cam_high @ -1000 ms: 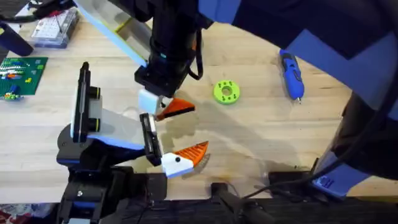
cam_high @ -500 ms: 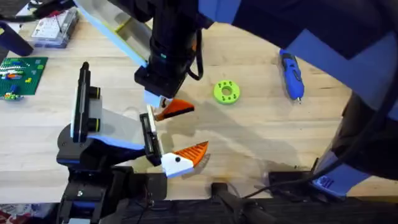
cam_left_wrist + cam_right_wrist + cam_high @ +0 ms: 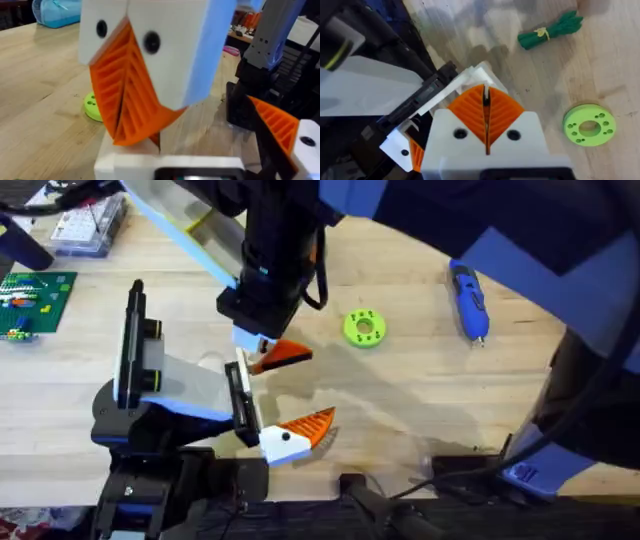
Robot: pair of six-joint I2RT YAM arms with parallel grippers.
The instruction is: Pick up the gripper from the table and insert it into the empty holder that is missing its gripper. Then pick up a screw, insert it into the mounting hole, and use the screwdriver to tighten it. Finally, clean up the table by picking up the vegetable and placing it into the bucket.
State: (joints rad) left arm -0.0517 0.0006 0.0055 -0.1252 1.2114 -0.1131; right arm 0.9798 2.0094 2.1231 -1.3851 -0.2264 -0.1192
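Observation:
My right gripper (image 3: 252, 352) reaches down at the middle of the table (image 3: 420, 390), shut on the deep orange gripper (image 3: 290, 354). The wedge sticks out sideways, and its white end is against the black end plate of the holder (image 3: 185, 380). In the right wrist view, my ribbed pads (image 3: 470, 107) are pressed together just above the holder (image 3: 370, 85). The holder's paler orange finger (image 3: 310, 425) sits lower on the plate. The screwdriver (image 3: 468, 300) lies at the far right. The vegetable (image 3: 550, 30) lies beyond my fingers. The bucket and screws are out of view.
A lime-green disc with holes (image 3: 363, 328) lies right of the right gripper, also seen as the disc (image 3: 590, 125) in the right wrist view. A green circuit board (image 3: 35, 300) and a clear parts box (image 3: 90, 225) sit far left. My right arm (image 3: 520, 240) looms dark and blue overhead.
The right gripper has shifted very slightly at the holder's end plate with the orange gripper still in it. Nothing else has moved.

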